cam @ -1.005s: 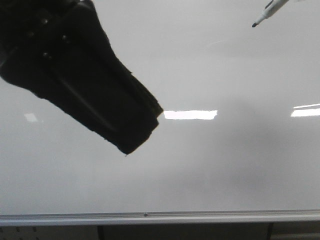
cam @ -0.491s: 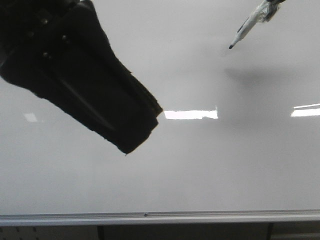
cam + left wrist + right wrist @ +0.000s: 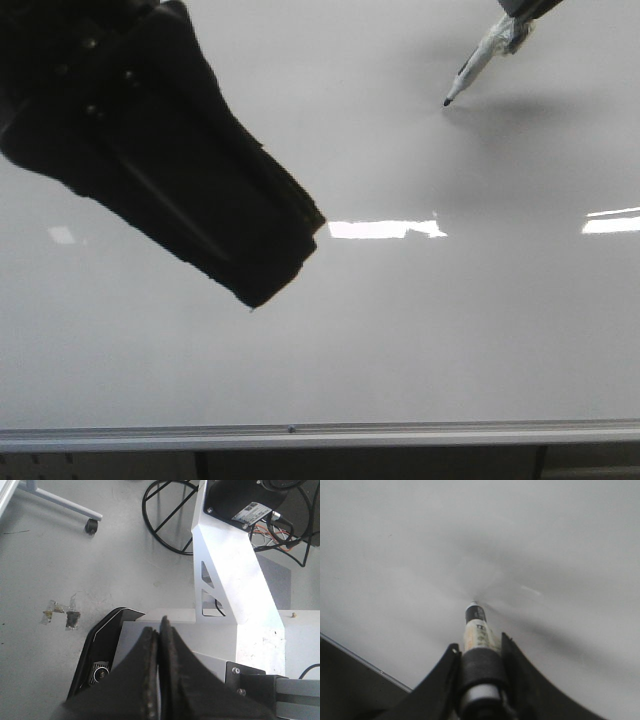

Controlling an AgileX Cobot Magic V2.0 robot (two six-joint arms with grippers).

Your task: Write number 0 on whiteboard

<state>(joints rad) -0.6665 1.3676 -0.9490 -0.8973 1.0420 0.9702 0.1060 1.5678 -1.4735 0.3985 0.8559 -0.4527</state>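
Front view: the whiteboard [image 3: 420, 330] fills nearly the whole frame, with its silver rail [image 3: 320, 434] along the lower edge; no number 0 is on it, the surface bare except for bright light reflections [image 3: 385, 229].
Right hand: the right hand [image 3: 479, 667] is clamped on a marker [image 3: 478, 63], which points down toward the board from the upper right corner of the front view; its dark tip looks at or just off the surface, and I cannot tell which.
Left hand: the left hand [image 3: 159, 650] has its fingers pressed together on nothing, and looms as a dark mass at the front view's upper left.
Task status: writing not yet begun, by the look of the blank board.
Risk, pressure: too light a touch would likely leave a broken line; too hard could make the marker slip in the grip or tilt off line.
Risk, shape: the tip sits near the front view's upper part, so an oval begun here may run out of sight above.
Change: compared with half a second ago, the marker tip has moved lower and leftward, and its shadow has closed in on it.
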